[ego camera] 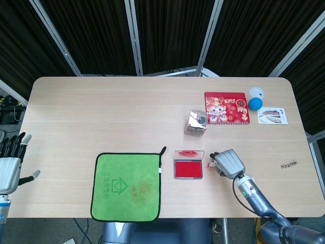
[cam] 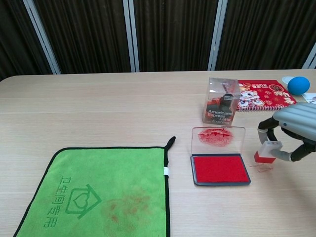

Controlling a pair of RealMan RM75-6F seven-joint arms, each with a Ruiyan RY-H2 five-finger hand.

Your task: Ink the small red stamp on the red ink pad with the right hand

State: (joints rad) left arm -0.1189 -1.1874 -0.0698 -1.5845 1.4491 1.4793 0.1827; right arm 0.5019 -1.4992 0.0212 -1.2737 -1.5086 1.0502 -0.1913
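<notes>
The small red stamp [cam: 265, 152], white on top with a red base, is pinched in my right hand [cam: 292, 133] and hangs just above the table, right of the ink pad. In the head view the right hand [ego camera: 228, 162] covers most of the stamp [ego camera: 212, 165]. The red ink pad [cam: 219, 169] lies open in its dark tray, its clear lid [cam: 217, 138] standing upright behind it with red smears; the ink pad [ego camera: 188, 169] shows at the table's front centre. My left hand [ego camera: 10, 161] stays off the table's left edge, fingers spread and holding nothing.
A green cloth [cam: 96, 192] lies left of the pad. A clear box [cam: 221, 101] stands behind the pad, with a red booklet [cam: 264, 94], a blue ball [cam: 298, 85], a white lid [ego camera: 258, 92] and a card [ego camera: 272, 115] further right. A small screw [ego camera: 289, 164] lies near the right edge.
</notes>
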